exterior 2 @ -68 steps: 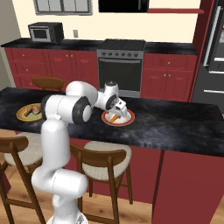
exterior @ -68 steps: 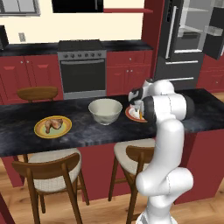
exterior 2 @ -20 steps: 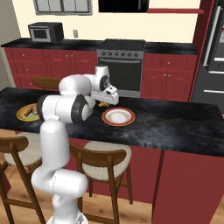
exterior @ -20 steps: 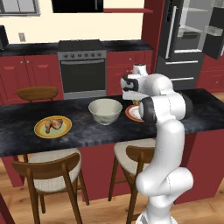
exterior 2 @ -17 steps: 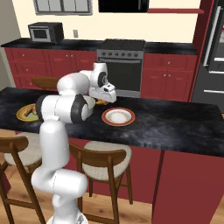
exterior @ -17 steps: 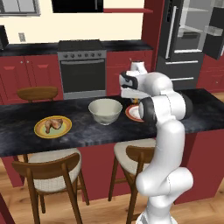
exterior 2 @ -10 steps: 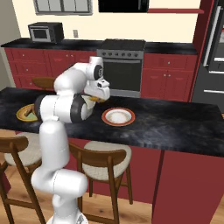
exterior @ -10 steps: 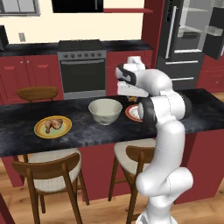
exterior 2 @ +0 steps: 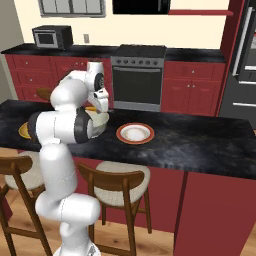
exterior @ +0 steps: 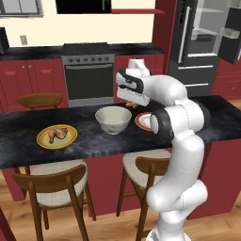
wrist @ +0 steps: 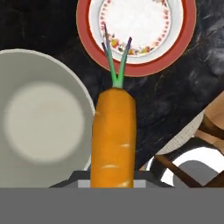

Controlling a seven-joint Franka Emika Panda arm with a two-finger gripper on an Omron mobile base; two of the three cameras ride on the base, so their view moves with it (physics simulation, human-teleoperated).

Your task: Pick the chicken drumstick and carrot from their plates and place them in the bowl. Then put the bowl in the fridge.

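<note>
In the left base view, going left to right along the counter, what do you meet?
Yellow plate with the chicken drumstick → bowl → gripper holding the carrot → red-rimmed plate.

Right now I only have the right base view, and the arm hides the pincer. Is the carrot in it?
Observer: Yes. The hand view shows the carrot clamped in the pincer, green stalks pointing away from it.
Operator: Is it over the bowl?
Observer: Not quite. In the hand view the bowl lies to one side of the carrot, whose stalks point at the red-rimmed plate, now bare.
Operator: Anything in the bowl?
Observer: No, its inside shows bare in the hand view.
Operator: And the drumstick?
Observer: On the yellow plate in the left base view sits the chicken drumstick.
</note>
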